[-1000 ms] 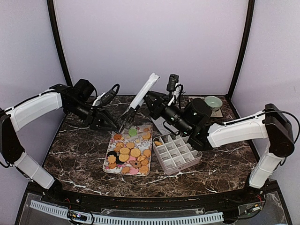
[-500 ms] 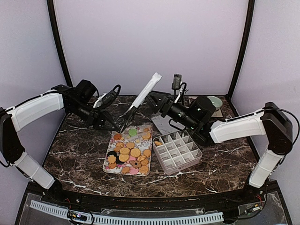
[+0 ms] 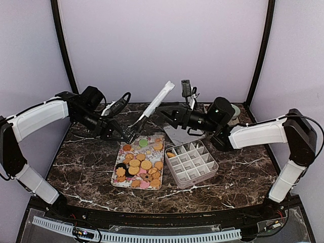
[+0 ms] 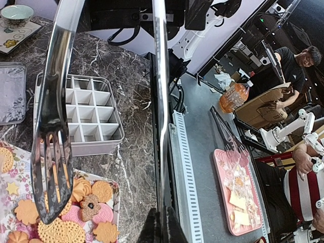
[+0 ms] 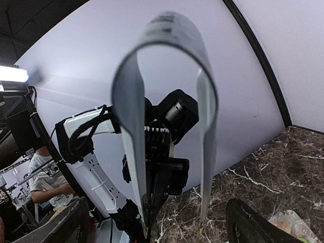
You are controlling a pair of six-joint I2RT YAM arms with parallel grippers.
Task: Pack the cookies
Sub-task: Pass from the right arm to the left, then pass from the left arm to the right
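Observation:
The cookies (image 3: 139,164) lie heaped on a flowered tray (image 3: 114,179) at mid-table; the left wrist view shows them at bottom left (image 4: 76,212). My left gripper (image 3: 127,134) hangs over the tray's far end, shut on the low part of a pair of metal tongs (image 3: 154,104) that slant up and to the right. In the left wrist view my gripper (image 4: 164,228) clamps one tong arm edge-on, while the forked tip (image 4: 50,172) hovers over the cookies. My right gripper (image 3: 164,112) is open just right of the tongs (image 5: 167,40), its fingers (image 5: 263,223) clear of them.
A grey box (image 3: 191,163) divided into square cells stands right of the tray, with one cookie in its far-left cell. A clear lid (image 3: 177,134) lies behind it. A green bowl (image 3: 235,109) on a saucer sits at the back right, partly behind my right arm.
The left gripper has closed on the tongs. The right gripper has opened, let go of them and drawn back a little to the right.

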